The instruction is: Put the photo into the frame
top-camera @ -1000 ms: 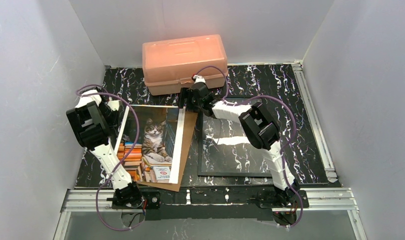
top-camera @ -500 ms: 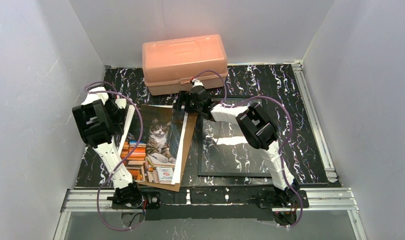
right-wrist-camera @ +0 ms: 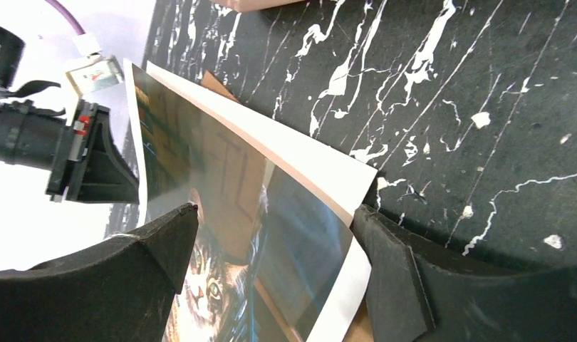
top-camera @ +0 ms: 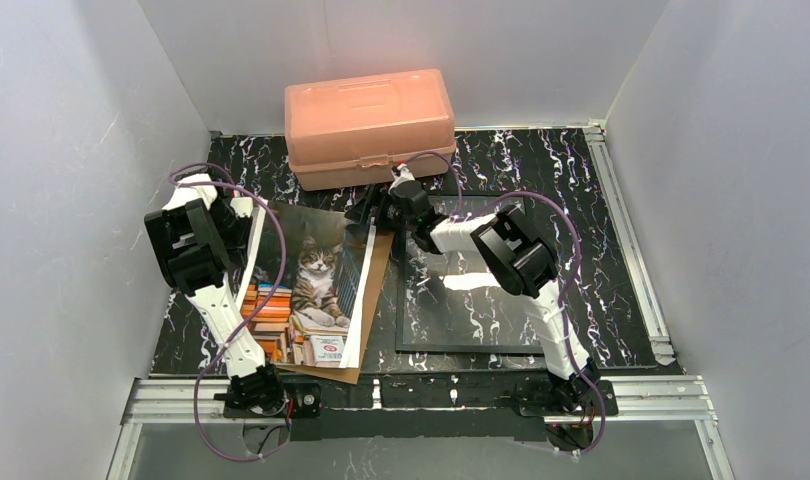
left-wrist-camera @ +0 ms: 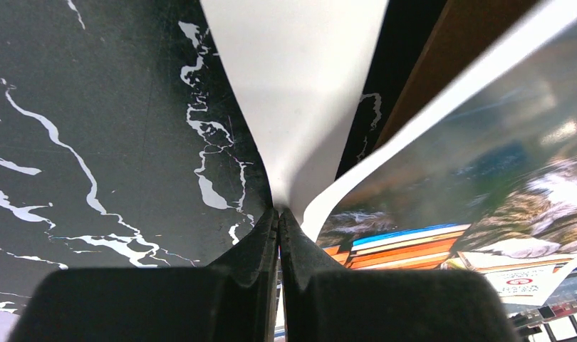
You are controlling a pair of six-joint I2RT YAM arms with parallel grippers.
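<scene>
The photo (top-camera: 316, 285), a cat print with orange books, lies left of centre on a brown backing board (top-camera: 379, 275). Its far left corner is raised and the sheet bows. My left gripper (top-camera: 253, 215) is shut on that edge; the left wrist view shows the closed jaws (left-wrist-camera: 278, 211) pinching the paper, with the white back (left-wrist-camera: 300, 92) curling up and the printed side (left-wrist-camera: 485, 178) to the right. My right gripper (top-camera: 374, 212) stands open over the photo's far right corner (right-wrist-camera: 271, 214), one finger (right-wrist-camera: 154, 249) above the print, the other finger (right-wrist-camera: 392, 256) past its edge. The black frame (top-camera: 471, 300) lies flat to the right.
A peach plastic box (top-camera: 371, 120) stands at the back, just behind the right gripper. White walls close in the left, right and rear. A metal rail (top-camera: 631, 250) borders the dark marbled mat (top-camera: 541, 165) on the right. My left gripper's body (right-wrist-camera: 79, 164) shows in the right wrist view.
My left gripper has moved right and up with the photo's far left edge, so the sheet has lifted and bowed. The right gripper has shifted slightly at the photo's far right corner.
</scene>
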